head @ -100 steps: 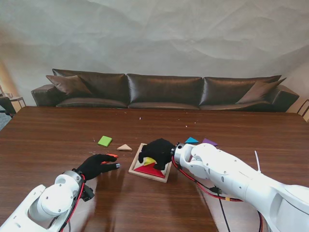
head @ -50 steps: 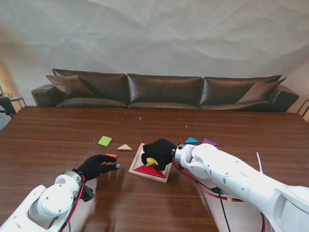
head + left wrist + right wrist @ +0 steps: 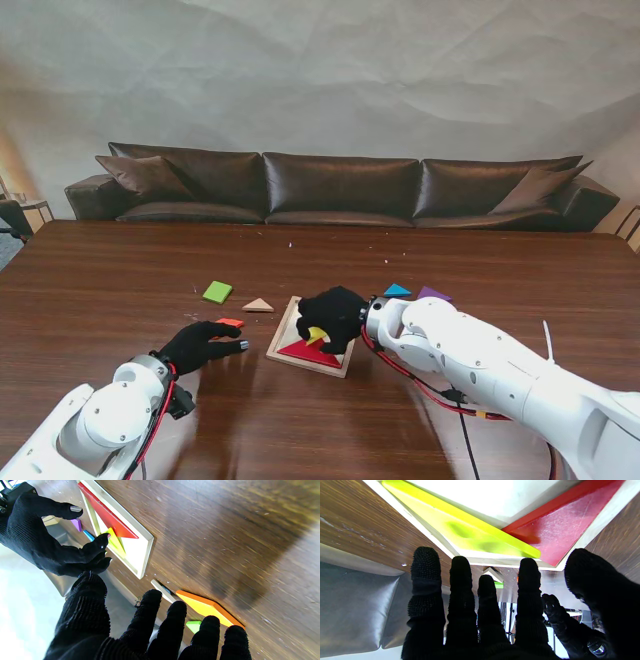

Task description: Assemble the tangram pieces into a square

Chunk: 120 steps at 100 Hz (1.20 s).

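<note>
The stand camera looks down from above the robot's shoulders across the tabletop (image 3: pixel 120 280) toward a sofa (image 3: pixel 340 190) at the far wall, both arms rising from its lower corners. The left wrist camera looks along the left hand (image 3: pixel 140 630) at close range, its picture inverted. The right wrist camera, also inverted, sits closer still behind the right hand (image 3: pixel 480 610). All three views share the puzzle tray (image 3: pixel 283 324) (image 3: pixel 146 548) (image 3: pixel 602 517).
</note>
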Each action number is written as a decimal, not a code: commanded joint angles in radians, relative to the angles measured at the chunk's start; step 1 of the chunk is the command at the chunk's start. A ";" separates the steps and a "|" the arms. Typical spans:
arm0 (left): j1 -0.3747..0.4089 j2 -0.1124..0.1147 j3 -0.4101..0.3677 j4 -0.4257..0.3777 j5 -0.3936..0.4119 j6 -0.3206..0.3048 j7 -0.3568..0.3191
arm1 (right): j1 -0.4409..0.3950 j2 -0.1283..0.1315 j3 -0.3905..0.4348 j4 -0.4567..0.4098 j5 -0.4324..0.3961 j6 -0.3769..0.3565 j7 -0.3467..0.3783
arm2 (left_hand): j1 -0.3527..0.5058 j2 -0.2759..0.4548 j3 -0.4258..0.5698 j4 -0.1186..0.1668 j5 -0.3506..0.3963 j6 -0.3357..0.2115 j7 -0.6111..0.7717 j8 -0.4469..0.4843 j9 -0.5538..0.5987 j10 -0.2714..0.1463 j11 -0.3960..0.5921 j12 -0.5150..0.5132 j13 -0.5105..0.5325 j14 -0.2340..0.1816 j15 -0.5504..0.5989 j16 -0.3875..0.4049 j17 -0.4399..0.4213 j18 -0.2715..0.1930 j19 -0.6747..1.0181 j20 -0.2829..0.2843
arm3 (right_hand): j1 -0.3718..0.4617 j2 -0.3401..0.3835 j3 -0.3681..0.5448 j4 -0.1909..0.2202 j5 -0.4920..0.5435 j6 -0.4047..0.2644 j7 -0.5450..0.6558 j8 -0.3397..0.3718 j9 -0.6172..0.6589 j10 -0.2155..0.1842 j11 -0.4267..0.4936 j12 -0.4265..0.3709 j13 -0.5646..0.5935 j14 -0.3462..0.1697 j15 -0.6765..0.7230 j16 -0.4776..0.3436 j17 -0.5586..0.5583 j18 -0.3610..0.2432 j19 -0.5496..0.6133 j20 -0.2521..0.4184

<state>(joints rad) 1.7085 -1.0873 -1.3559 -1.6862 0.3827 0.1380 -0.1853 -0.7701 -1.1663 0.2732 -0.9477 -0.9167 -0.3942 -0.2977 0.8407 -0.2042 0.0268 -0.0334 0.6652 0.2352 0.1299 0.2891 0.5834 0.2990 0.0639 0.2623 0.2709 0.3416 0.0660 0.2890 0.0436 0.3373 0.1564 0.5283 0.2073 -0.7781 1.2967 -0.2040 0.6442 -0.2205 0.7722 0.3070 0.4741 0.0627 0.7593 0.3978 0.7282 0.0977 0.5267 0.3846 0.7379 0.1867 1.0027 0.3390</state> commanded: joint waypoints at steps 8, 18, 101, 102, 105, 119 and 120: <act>0.001 0.001 0.001 -0.003 -0.002 0.001 -0.022 | -0.018 0.006 0.017 -0.019 -0.003 0.010 0.021 | 0.010 0.052 -0.018 0.021 0.025 0.000 0.004 0.007 0.016 0.006 0.003 0.004 0.018 -0.004 0.005 0.005 -0.001 -0.018 -0.001 0.002 | -0.019 0.009 -0.011 0.024 -0.115 0.001 -0.048 -0.003 0.013 0.012 0.011 0.015 0.035 -0.006 0.054 0.031 -0.370 -0.006 0.067 0.042; -0.003 0.001 0.003 0.001 -0.004 -0.002 -0.022 | -0.024 0.006 0.027 -0.034 0.000 0.031 0.035 | 0.010 0.052 -0.018 0.021 0.026 0.000 0.004 0.007 0.016 0.007 0.003 0.004 0.018 -0.004 0.005 0.005 -0.001 -0.018 -0.001 0.002 | -0.028 0.014 -0.023 0.026 -0.155 -0.001 -0.055 -0.019 0.024 -0.006 0.064 0.066 0.062 -0.018 0.154 0.098 -0.350 -0.003 0.103 0.084; -0.015 0.003 0.007 0.009 0.000 -0.010 -0.031 | -0.029 0.038 0.037 -0.119 0.012 0.151 0.214 | 0.009 0.055 -0.018 0.021 0.024 -0.001 0.004 0.007 0.015 0.007 0.002 0.004 0.018 -0.003 0.005 0.005 -0.001 -0.018 0.000 0.002 | -0.058 0.113 -0.066 0.068 -0.131 -0.025 -0.092 -0.053 0.176 -0.120 0.229 0.344 0.238 -0.121 0.467 0.288 -0.220 -0.019 0.215 0.238; -0.015 0.003 0.007 0.009 0.000 -0.010 -0.031 | -0.029 0.038 0.037 -0.119 0.012 0.151 0.215 | 0.010 0.054 -0.018 0.021 0.024 0.000 0.003 0.007 0.015 0.008 0.002 0.004 0.018 -0.003 0.005 0.005 -0.001 -0.018 0.000 0.002 | -0.058 0.112 -0.066 0.068 -0.129 -0.025 -0.091 -0.053 0.177 -0.121 0.229 0.344 0.238 -0.121 0.466 0.288 -0.220 -0.019 0.215 0.238; -0.015 0.004 0.007 0.009 -0.001 -0.010 -0.032 | -0.030 0.041 0.040 -0.120 0.010 0.148 0.216 | 0.009 0.055 -0.018 0.021 0.024 0.000 0.003 0.007 0.014 0.007 0.002 0.004 0.018 -0.005 0.005 0.005 -0.001 -0.018 0.000 0.002 | -0.058 0.112 -0.066 0.068 -0.127 -0.026 -0.090 -0.052 0.178 -0.122 0.228 0.345 0.238 -0.123 0.465 0.288 -0.220 -0.019 0.214 0.239; -0.014 0.004 0.008 0.008 -0.001 -0.008 -0.033 | -0.037 0.050 0.051 -0.124 0.004 0.136 0.222 | 0.008 0.056 -0.019 0.021 0.026 -0.001 0.004 0.007 0.015 0.008 0.002 0.004 0.019 -0.006 0.005 0.005 -0.001 -0.018 -0.001 0.002 | -0.058 0.111 -0.066 0.066 -0.119 -0.017 -0.086 -0.050 0.182 -0.121 0.224 0.347 0.239 -0.120 0.463 0.287 -0.219 -0.019 0.213 0.240; -0.014 0.004 0.008 0.008 -0.001 -0.008 -0.033 | -0.038 0.051 0.051 -0.124 0.003 0.136 0.223 | 0.009 0.056 -0.019 0.021 0.027 -0.001 0.005 0.007 0.015 0.007 0.002 0.004 0.018 -0.006 0.005 0.005 -0.001 -0.018 -0.001 0.002 | -0.058 0.110 -0.066 0.066 -0.118 -0.017 -0.085 -0.050 0.182 -0.121 0.224 0.347 0.239 -0.120 0.463 0.287 -0.219 -0.019 0.213 0.240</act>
<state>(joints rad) 1.6907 -1.0840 -1.3490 -1.6749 0.3819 0.1281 -0.1982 -0.7999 -1.1245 0.3236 -1.0678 -0.9058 -0.2515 -0.0938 0.8407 -0.2042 0.0268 -0.0334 0.6753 0.2356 0.1312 0.2892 0.5836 0.2994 0.0640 0.2623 0.2710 0.3416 0.0659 0.2890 0.0437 0.3373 0.1564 0.5284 0.1943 -0.6811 1.2494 -0.1734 0.4930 -0.2564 0.6578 0.2453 0.6398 -0.0418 0.9730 0.7288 0.9357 -0.0169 0.9759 0.6611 0.7385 0.1755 1.1706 0.5681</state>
